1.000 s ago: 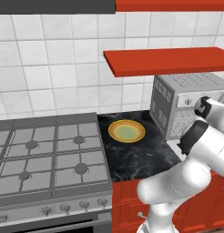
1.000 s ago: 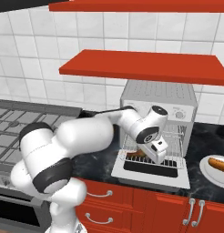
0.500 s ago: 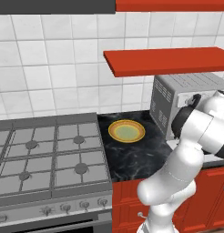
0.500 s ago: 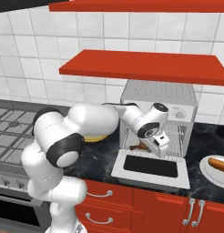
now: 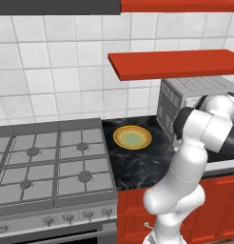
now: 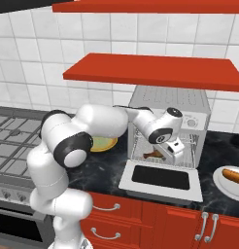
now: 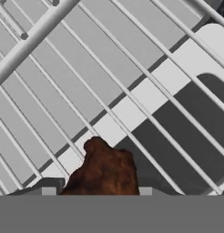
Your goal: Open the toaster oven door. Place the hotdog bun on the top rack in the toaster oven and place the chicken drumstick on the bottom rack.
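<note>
Drumstick meat looks firm but greasy, so a hold across the thick end suits it, and the chicken drumstick [image 7: 104, 170] sits just left of the gripper [image 6: 174, 151], on the bottom rack [image 7: 132, 86] inside the toaster oven [image 6: 170, 109].

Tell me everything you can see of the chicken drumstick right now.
The chicken drumstick is a small, rough-textured, dark reddish-brown piece of cooked meat. In the right base view it lies inside the open toaster oven, low in the cavity on the bottom rack, just left of the gripper. The hand view shows its lumpy end resting on thin silver wires, with its near part cut off at the frame's bottom. Whether the fingers touch it cannot be told.
</note>
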You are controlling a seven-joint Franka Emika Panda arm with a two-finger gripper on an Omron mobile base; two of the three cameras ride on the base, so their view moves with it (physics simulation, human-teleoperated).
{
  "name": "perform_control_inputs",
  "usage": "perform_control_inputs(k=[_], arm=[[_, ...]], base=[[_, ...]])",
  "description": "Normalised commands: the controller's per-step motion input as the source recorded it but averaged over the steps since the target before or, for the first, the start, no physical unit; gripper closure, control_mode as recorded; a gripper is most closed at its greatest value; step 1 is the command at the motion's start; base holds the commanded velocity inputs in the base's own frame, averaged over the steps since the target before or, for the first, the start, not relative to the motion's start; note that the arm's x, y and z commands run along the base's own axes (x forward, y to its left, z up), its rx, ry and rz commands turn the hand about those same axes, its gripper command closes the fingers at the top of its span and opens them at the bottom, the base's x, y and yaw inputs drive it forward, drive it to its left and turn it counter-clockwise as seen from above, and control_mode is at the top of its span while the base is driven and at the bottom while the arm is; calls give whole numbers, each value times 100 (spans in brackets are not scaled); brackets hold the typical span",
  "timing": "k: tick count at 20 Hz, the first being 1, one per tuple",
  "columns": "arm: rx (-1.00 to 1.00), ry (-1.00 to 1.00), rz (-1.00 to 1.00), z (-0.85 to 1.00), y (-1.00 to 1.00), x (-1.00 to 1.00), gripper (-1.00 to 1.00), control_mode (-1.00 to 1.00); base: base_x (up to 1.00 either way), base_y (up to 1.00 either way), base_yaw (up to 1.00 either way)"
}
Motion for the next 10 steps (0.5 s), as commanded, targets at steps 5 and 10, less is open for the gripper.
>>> perform_control_inputs(k=[5,10], arm=[[0,0,-1,-25,-12,0,-100,-100],[2,-3,0,-6,-30,-2,-100,-100]], base=[[0,0,0],[0,0,0]])
